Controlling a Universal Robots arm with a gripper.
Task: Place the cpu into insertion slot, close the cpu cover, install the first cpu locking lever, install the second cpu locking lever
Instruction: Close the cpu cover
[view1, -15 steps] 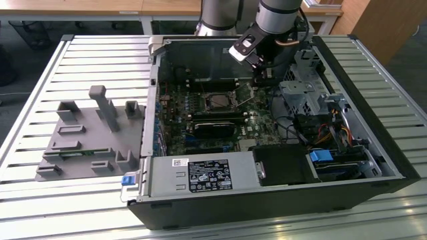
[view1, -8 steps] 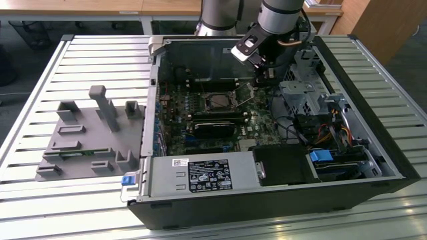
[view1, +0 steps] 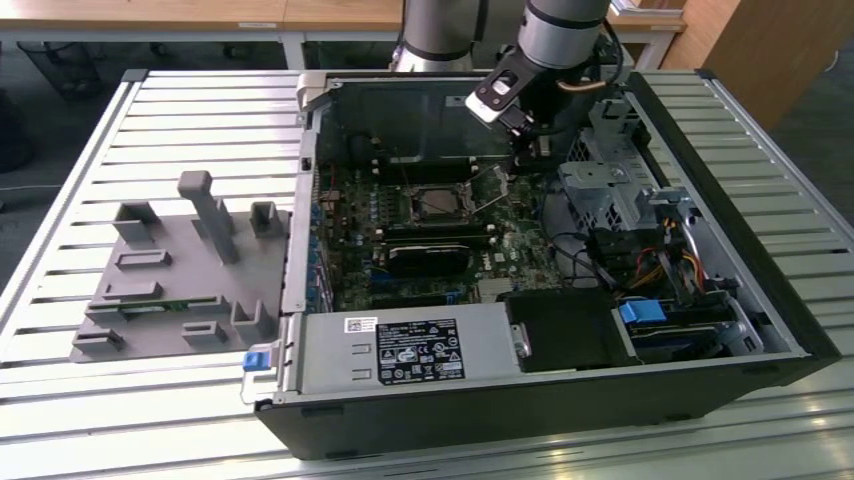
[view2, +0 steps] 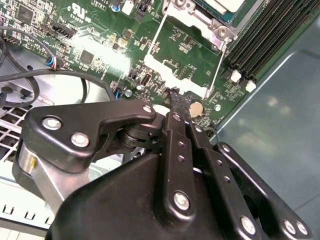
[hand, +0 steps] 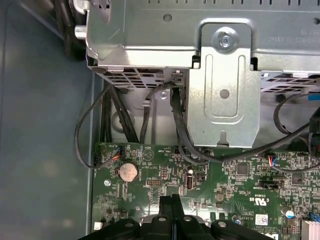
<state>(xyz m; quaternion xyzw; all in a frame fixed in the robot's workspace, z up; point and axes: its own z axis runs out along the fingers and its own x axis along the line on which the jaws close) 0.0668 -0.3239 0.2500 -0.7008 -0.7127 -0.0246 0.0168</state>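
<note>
1. Plainly, the tool (view2: 178, 100) hangs inside the open computer case (view1: 534, 420). Its two black fingers are pressed together, and nothing can be seen between them. In the first wrist view a hairline seam is all that parts them.
2. The cpu cover (view2: 165, 67) is swung up rather than closed. In the second wrist view its free edge lies right at the tool's tips, but I cannot tell whether they touch it. Green board shows through its cut-out centre.
3. The cpu (view1: 438, 203) sits flat in the insertion slot (view1: 416, 203), just past the raised cover from the tool. Its dull metal face is uncovered.
4. Long black memory slots (view2: 265, 35) run alongside the insertion slot, farther from the tool than the cover is.
5. A round silver coin cell (view2: 196, 107) sits on the green motherboard (view2: 90, 30), just beside the tool's tips.
6. A silver drive cage (hand: 225, 85) stands on the far side of the tool from the insertion slot. Black cables (hand: 150, 120) loop out from under it onto the motherboard near the tool.
7. The case lies on its side, with its open side facing up, on a slatted metal desk (view1: 80, 400).
8. A grey moulded fixture (view1: 174, 270) rests on the desk outside the case, well apart from the tool, toward the exterior view's left.
9. A labelled silver power supply (view1: 400, 350) fills the case end farthest from the tool, beyond the insertion slot and memory slots.
</note>
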